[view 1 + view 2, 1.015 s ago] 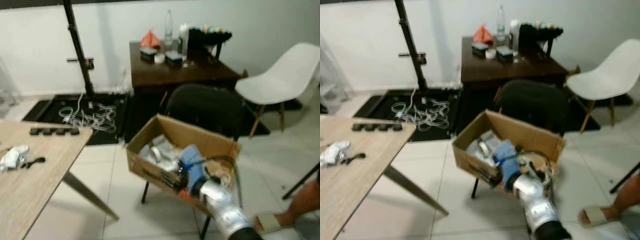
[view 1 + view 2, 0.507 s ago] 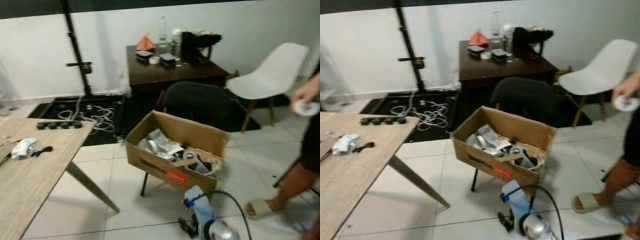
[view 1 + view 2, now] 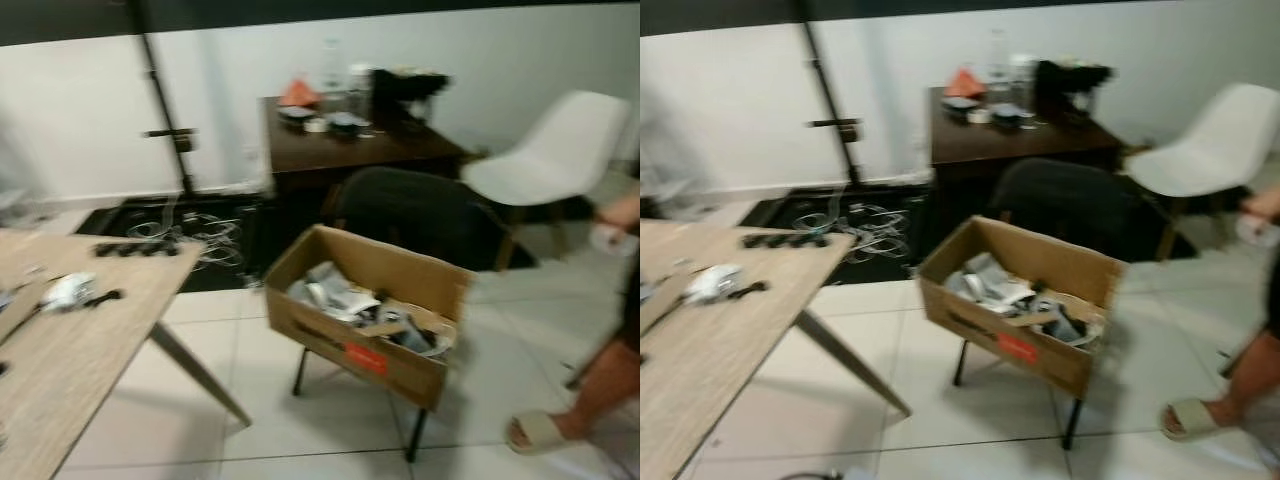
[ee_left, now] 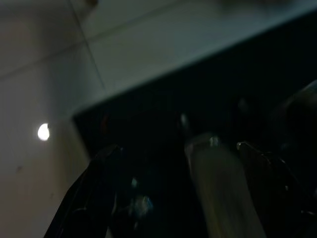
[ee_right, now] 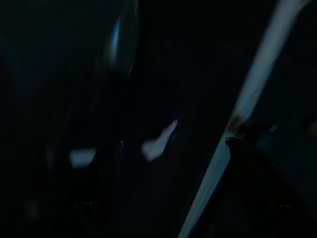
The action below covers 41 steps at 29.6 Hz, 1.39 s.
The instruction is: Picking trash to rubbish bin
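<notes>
1. Left gripper (image 4: 163, 163) moves over a dark surface beside floor tiles, fingers spread, holding nothing; right gripper: too dark, can't tell.
2. Cardboard box (image 3: 366, 312) sits raised on black chair (image 3: 420, 215), prob. for easy reach as bin.
3. Crumpled trash (image 3: 68, 291) lies on wooden desk (image 3: 90, 360), well apart from box.

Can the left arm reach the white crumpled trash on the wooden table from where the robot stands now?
Probably yes, after lifting. The white crumpled trash lies near the wooden table edge on the robot's left, nothing over it. The left gripper hangs low over a dark surface beside floor tiles.
</notes>
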Motion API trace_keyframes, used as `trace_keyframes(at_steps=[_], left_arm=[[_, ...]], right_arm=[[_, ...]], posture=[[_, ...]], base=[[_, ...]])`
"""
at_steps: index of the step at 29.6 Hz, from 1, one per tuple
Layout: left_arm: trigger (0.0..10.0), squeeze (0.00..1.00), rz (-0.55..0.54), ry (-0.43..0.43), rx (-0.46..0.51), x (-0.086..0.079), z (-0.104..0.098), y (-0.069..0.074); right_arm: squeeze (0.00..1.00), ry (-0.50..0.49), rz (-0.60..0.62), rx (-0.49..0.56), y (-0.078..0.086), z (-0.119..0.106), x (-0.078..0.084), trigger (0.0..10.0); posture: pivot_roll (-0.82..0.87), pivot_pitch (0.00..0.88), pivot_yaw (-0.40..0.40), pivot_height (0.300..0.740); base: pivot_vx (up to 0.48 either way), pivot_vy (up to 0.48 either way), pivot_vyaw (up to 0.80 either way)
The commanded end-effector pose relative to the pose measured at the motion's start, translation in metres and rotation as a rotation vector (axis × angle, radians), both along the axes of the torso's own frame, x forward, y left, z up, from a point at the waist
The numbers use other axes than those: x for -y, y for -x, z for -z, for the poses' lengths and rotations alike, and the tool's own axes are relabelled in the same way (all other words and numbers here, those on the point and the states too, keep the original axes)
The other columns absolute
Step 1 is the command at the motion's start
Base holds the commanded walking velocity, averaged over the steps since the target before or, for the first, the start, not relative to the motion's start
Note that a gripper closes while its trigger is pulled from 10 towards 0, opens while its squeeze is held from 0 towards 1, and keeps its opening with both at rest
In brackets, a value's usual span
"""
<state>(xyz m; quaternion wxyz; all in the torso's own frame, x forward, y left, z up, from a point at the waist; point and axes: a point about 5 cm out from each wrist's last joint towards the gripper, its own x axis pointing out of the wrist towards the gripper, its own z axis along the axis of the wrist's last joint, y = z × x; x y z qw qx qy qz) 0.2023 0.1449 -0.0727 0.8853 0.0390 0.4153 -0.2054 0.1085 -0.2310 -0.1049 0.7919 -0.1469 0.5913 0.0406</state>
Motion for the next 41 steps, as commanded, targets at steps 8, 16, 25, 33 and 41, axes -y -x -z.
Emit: trace_keyframes(at_steps=[8,16,25,33,41], left_arm=[[10.0,0.00,0.322,0.284,0.130,0.037,-0.033,-0.030],[10.0,0.00,0.508,0.945,0.336,0.057,-0.112,-0.071],[10.0,0.00,0.311,1.245,0.728,0.038,-0.196,-0.118],[10.0,0.00,-0.188,0.822,0.971,-0.006,-0.234,-0.165],[10.0,0.00,-0.066,0.357,1.113,-0.004,-0.250,-0.167]], right_arm=[[0.00,0.019,0.019,-0.052,0.014,0.004,0.001,10.0],[0.00,0.029,0.006,-0.039,0.006,0.001,0.002,10.0],[0.00,0.032,-0.001,-0.051,0.013,0.003,0.000,10.0],[0.00,0.038,-0.008,-0.070,0.022,0.005,0.003,10.0],[0.00,0.040,-0.012,-0.071,0.021,0.005,0.003,10.0]], posture=[[-0.20,0.090,0.088,0.740],[-0.20,0.090,0.087,0.740],[-0.19,0.088,0.086,0.740],[-0.19,0.092,0.088,0.740],[-0.20,0.093,0.087,0.740]], base=[[0.000,0.000,0.75],[0.000,0.000,0.54],[0.000,0.000,0.78],[0.000,0.000,0.77],[0.000,0.000,0.77]])
